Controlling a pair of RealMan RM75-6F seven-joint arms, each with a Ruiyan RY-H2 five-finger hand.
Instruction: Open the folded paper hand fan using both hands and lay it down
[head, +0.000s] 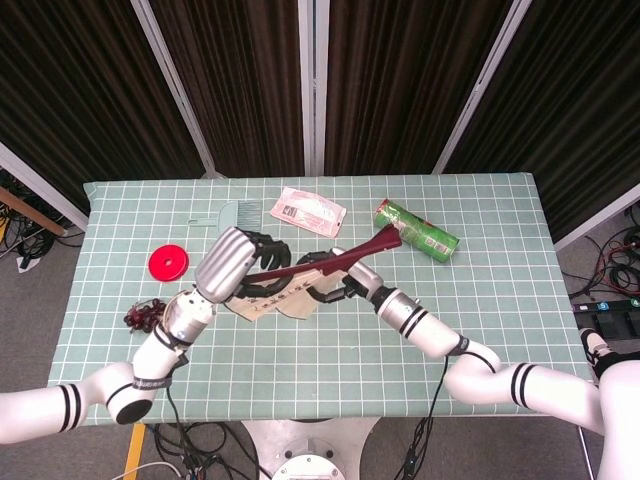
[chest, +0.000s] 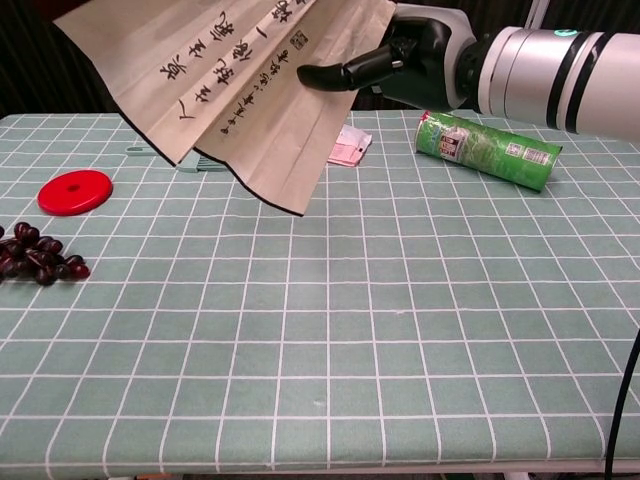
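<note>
The paper fan (head: 288, 292) is partly spread: beige paper with black calligraphy and dark red ribs, one rib (head: 363, 248) jutting toward the can. My left hand (head: 243, 268) grips it at the end away from the pivot and holds it above the table. In the chest view the fan (chest: 250, 80) hangs at the upper left, and my left hand is out of frame. My right hand (head: 337, 286) is at the fan's right edge. In the chest view the right hand (chest: 405, 55) lays a finger across the front of the paper. Whether it pinches the fan is hidden.
A green can (head: 416, 229) lies at the back right, a pink packet (head: 309, 211) and a teal comb (head: 232, 213) at the back. A red disc (head: 168, 263) and a bunch of dark grapes (head: 142, 316) lie at the left on the checked table (head: 480, 320).
</note>
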